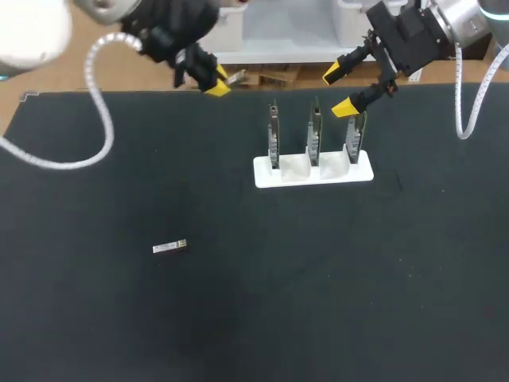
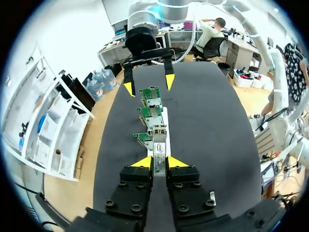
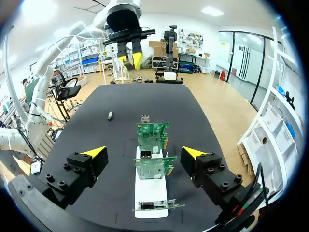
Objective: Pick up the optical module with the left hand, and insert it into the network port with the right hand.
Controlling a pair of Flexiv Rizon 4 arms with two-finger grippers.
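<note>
Lying nearest on the black tabletop (image 1: pixel 238 318), the loose optical module (image 1: pixel 169 247), a small silver rectangular bar, is too small for its ends to be told apart. Farther back, a white plastic holder (image 1: pixel 312 173) carries green circuit boards standing upright. The head view sees them edge-on, so their ports are hidden. The top of the rightmost board is partly covered by a yellow tip of the right gripper (image 1: pixel 340 90). At the far edge, the left gripper (image 1: pixel 215 82) covers the rear of the held optical module (image 1: pixel 236 77), a second silver bar. Both arms run out of view past the wrist.

Counted, there are two modules, one holder and three boards: left board (image 1: pixel 273 135), middle board (image 1: pixel 315 131) and right board (image 1: pixel 355 137).

In the left wrist view, the held optical module is clamped between the left gripper's yellow tips. Both tips press its sides, and its front end sticks out ahead toward the row of boards. The loose optical module lies on the tabletop beside that gripper, well apart from it. The right gripper is spread wide and holds nothing. It hovers over the holder's right end, with the boards between and ahead of its fingers. Both modules are well apart from it, beyond the holder.
</note>
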